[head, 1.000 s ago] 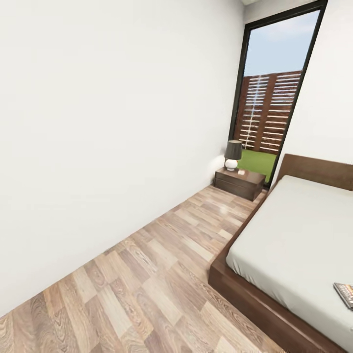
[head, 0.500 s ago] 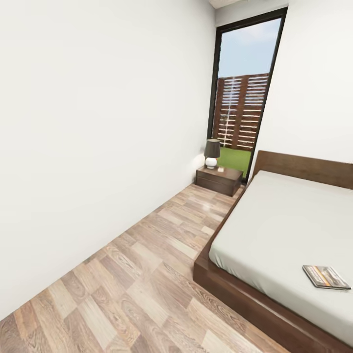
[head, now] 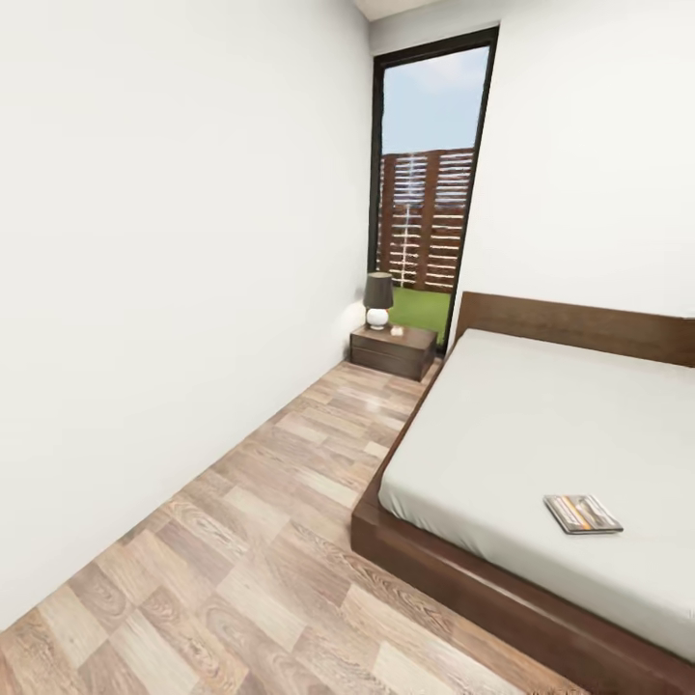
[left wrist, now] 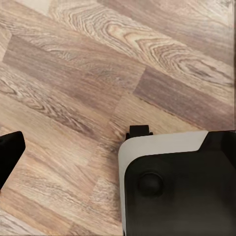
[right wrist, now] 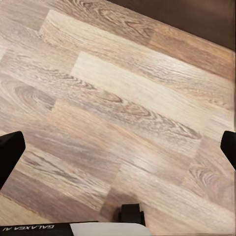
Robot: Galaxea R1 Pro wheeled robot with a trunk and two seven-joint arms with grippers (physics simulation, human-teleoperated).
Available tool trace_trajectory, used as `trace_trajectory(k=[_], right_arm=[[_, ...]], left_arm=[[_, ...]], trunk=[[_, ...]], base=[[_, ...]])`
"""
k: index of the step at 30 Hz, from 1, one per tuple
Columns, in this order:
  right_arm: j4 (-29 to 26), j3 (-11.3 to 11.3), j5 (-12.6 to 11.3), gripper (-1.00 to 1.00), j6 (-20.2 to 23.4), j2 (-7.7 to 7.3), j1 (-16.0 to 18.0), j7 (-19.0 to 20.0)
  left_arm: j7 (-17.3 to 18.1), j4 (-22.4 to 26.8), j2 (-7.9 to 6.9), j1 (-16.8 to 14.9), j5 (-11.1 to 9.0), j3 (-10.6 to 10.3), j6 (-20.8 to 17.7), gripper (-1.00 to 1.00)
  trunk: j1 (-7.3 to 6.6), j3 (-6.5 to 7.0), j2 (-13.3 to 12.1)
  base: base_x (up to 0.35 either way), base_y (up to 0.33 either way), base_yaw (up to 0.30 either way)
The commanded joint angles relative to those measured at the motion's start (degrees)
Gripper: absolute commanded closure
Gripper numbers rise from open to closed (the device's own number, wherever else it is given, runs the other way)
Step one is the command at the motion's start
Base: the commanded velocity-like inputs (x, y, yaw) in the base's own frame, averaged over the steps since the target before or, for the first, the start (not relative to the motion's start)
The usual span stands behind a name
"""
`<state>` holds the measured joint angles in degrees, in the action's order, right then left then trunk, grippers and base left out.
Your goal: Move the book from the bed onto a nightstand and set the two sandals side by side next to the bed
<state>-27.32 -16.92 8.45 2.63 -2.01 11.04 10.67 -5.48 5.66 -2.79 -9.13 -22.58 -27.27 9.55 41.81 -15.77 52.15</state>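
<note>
Head view: the book (head: 582, 514) lies flat on the bed (head: 502, 425) near its foot edge; the nightstand (head: 393, 350) (lamp (head: 377, 299) on top) stands by the window (head: 425, 193).

Left wrist view: left claw (left wrist: 64, 147) over plank floor (left wrist: 73, 73), state unclear.

Right wrist view: right claw (right wrist: 118, 147) spread wide, empty.

Right gripper (right wrist: 118, 147) points down in its wrist view, its two dark fingertips (right wrist: 10, 155) at opposite edges of the frame, jaws spread wide with nothing between them; below them sits a white-and-black body part with reversed Galaxea lettering (right wrist: 29, 227); in the left wrist view, one dark fingertip (left wrist: 9, 155) of the left gripper shows at the frame's edge, the other side covered by the robot's white-rimmed black base (left wrist: 179, 189), so its jaw spread cannot be judged.
</note>
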Motion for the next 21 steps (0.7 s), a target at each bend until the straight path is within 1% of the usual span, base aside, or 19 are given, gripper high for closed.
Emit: trace_trajectory(k=[1, 21], right_arm=[[-0.1, -0.5, 0.6, -1.0, 0.3, 0.07, 0.0, 0.5], [-0.1, -0.5, 0.6, -1.0, 0.3, 0.01, 0.0, 0.5]], left_arm=[[-0.2, 0.1, -0.02, 0.0, -0.4, -0.5, 0.1, -1.0], [-0.2, 0.1, -0.02, 0.0, -0.4, -0.5, 0.1, -1.0]], trunk=[[0.01, -0.07, 0.1], [0.01, -0.07, 0.1]], base=[[0.0, 0.0, -0.273], [0.0, 0.0, -0.268]])
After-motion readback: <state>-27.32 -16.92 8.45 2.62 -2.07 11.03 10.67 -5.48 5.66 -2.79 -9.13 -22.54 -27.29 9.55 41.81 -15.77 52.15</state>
